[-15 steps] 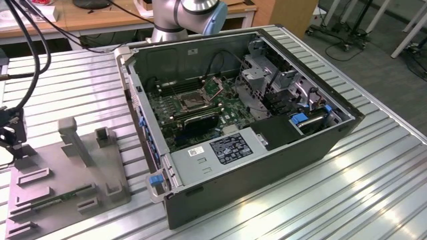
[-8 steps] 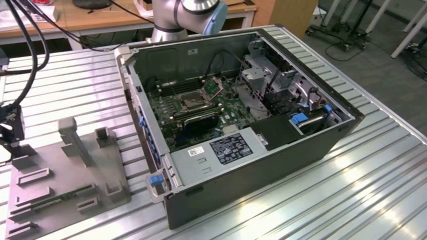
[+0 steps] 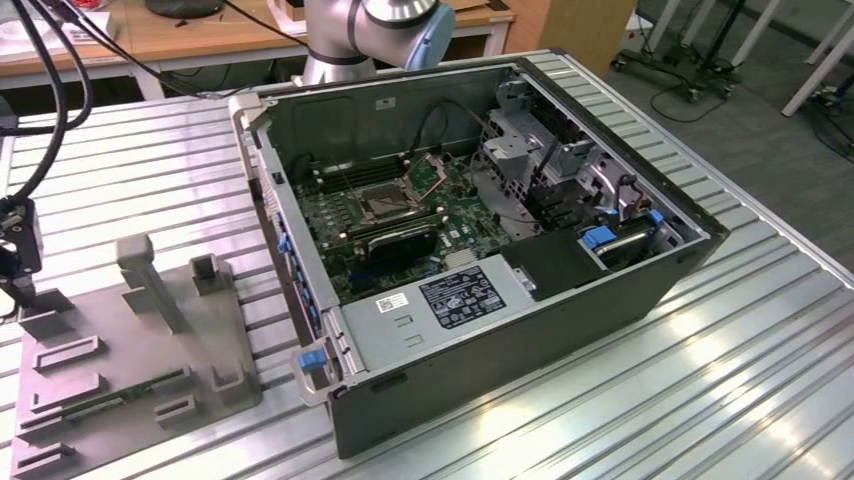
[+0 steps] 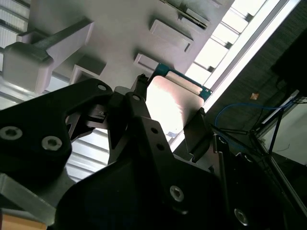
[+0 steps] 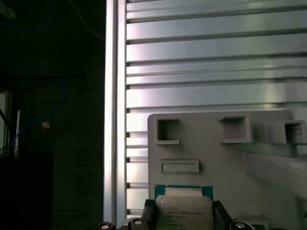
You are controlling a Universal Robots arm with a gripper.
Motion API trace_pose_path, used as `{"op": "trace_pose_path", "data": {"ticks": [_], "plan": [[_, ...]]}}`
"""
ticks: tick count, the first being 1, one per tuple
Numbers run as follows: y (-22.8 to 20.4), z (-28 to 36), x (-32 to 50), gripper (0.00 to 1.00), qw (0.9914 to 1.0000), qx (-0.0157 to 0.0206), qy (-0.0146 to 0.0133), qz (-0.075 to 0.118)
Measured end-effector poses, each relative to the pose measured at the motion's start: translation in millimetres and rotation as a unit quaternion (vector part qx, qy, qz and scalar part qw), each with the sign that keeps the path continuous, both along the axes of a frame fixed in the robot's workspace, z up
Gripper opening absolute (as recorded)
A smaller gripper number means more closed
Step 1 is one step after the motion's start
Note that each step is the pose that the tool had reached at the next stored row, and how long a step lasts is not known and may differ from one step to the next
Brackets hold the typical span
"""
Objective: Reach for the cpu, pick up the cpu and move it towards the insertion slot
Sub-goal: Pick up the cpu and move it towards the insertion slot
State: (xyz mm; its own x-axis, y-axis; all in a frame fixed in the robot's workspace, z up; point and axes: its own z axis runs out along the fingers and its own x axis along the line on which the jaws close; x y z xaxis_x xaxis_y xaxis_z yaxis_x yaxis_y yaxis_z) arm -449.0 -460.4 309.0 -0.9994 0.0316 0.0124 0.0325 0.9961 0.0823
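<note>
The cpu [image 5: 184, 211] shows its silvery top and thin green rim in the first wrist view, and its tan underside [image 4: 169, 101] in the second wrist view. My gripper [image 4: 168, 112] is shut on it, one black finger [image 4: 139, 88] on each of two opposite edges. The chip hangs over the edge of the grey fixture plate [image 5: 216, 153]; it is clear of the plate. At the exterior view's far left my gripper [image 3: 19, 262] hovers by that plate [image 3: 127, 350]. The insertion slot [image 3: 379, 205] lies inside the open computer case, well to the exterior view's right of my gripper.
The open computer case [image 3: 561, 300] stands on the ribbed metal table [image 3: 721, 400]. Upright grey posts [image 3: 150, 280] rise from the fixture plate. Black cables [image 3: 54, 90] hang above my gripper. The table's edge rail [image 5: 115, 120] runs close beside the plate.
</note>
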Motion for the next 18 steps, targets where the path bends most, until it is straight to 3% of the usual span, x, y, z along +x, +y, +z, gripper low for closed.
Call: {"op": "trace_pose_path", "data": {"ticks": [6,18], "plan": [[0.0,5.1,0.0,0.54,1.00000,0.0001,-0.0001,0.000],[0.0,6.6,0.0,0.54,1.00000,-0.0001,0.0001,0.000]]}}
